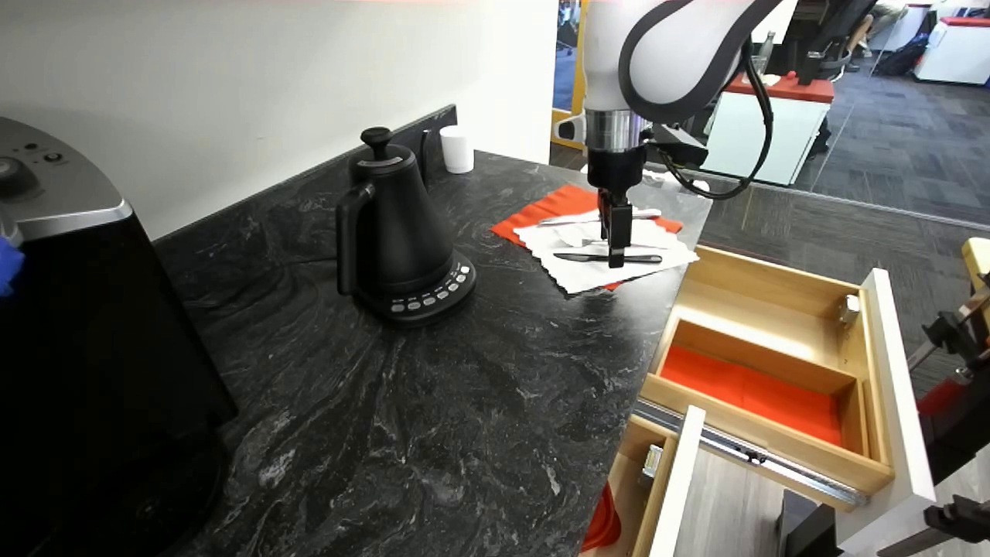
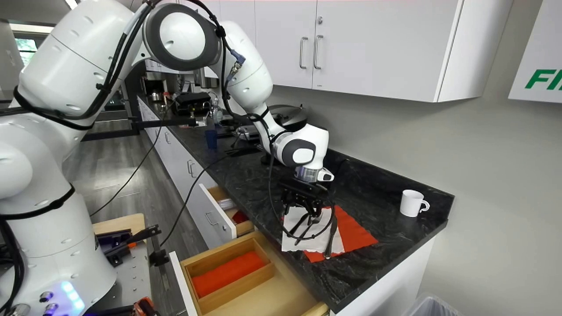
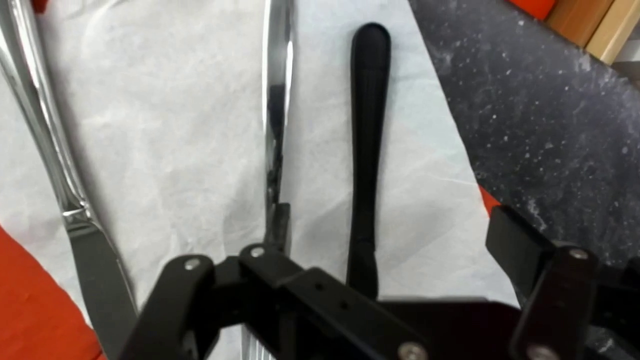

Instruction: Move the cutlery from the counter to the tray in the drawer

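Observation:
My gripper (image 3: 392, 225) is open above the napkins on the counter (image 1: 464, 433); it also shows in both exterior views (image 1: 611, 244) (image 2: 303, 211). A dark-handled knife (image 3: 369, 125) lies between its fingers, closer to the left one. A silver fork (image 3: 277, 65) runs under the left finger, which hides part of it; its tines show at the bottom edge. A silver knife (image 3: 55, 145) lies further left. Nothing is visibly held. The tray (image 1: 766, 348) (image 2: 235, 285), with its red-orange floor, sits in the pulled-out drawer (image 1: 901, 387) beside the counter.
The cutlery lies on a white napkin (image 3: 165, 125) over a red one (image 2: 353, 228). A black kettle (image 1: 402, 224) and a white mug (image 2: 412, 203) stand on the counter. A black appliance (image 1: 85, 309) stands nearer the camera. A smaller open drawer (image 2: 215, 215) adjoins. A cable loops beside the gripper.

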Tool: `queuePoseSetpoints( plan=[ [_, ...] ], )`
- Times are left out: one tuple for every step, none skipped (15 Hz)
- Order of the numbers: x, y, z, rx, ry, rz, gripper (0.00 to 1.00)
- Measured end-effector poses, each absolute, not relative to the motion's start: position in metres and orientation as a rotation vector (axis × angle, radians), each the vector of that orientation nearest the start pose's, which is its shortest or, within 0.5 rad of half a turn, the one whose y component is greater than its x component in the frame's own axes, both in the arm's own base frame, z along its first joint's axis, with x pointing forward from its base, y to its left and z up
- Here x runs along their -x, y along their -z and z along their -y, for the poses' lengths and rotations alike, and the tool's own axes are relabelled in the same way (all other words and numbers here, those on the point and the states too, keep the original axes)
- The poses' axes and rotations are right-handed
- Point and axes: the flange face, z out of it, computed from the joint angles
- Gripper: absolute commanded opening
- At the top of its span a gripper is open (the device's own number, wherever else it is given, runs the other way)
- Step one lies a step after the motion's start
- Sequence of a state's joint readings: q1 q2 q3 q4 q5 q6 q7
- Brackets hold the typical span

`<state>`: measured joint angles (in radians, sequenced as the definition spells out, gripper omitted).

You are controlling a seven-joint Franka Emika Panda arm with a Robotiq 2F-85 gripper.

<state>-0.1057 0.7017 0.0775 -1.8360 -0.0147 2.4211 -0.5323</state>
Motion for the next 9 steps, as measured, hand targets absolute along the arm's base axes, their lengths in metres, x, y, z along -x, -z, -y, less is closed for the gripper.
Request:
queuePoseSetpoints(
  plan=[
    [-0.627,-0.134,0.019,2.969,-0.157,0.759,1.0],
    [-0.626,-0.131,0.019,2.967,-0.163,0.758,1.0],
    [-0.625,-0.129,0.019,2.965,-0.169,0.758,1.0],
    [-0.624,-0.127,0.019,2.964,-0.174,0.757,1.0],
    [-0.624,-0.125,0.019,2.963,-0.178,0.757,1.0],
    [-0.623,-0.124,0.019,2.962,-0.181,0.757,1.0],
    [-0.623,-0.124,0.019,2.962,-0.182,0.757,1.0],
    [-0.623,-0.124,0.019,2.963,-0.179,0.76,1.0],
    [-0.624,-0.124,0.019,2.966,-0.173,0.764,1.0]
  ],
)
